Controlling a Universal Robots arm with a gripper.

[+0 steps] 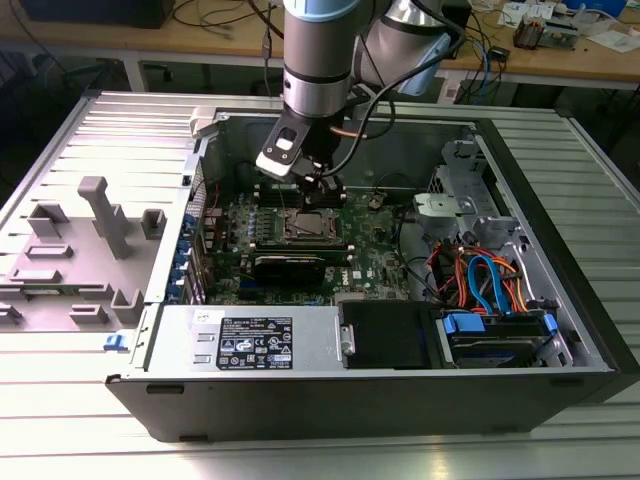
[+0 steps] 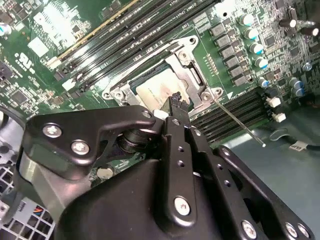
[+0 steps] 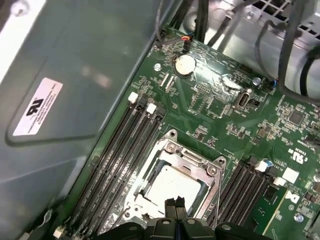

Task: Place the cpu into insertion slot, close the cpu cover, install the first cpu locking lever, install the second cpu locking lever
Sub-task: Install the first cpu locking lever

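Silvery-tan metal marks the cpu [image 3: 172, 186], seated flat in its socket on the green motherboard [image 3: 215, 100], which lies inside the open computer case [image 1: 400, 400]. The cpu cover [image 3: 192, 161] appears to lie down around it. Its square window frames the chip, so the top is left exposed while the edges are trapped. A thin wire locking lever [image 2: 237, 122] juts free from the socket corner over the memory slots, evidently not yet latched. The gripper [image 3: 175, 202] hangs just over the chip's edge, its fingertips pressed together with nothing visible between them. That closed point seems suited to pushing rather than grasping.
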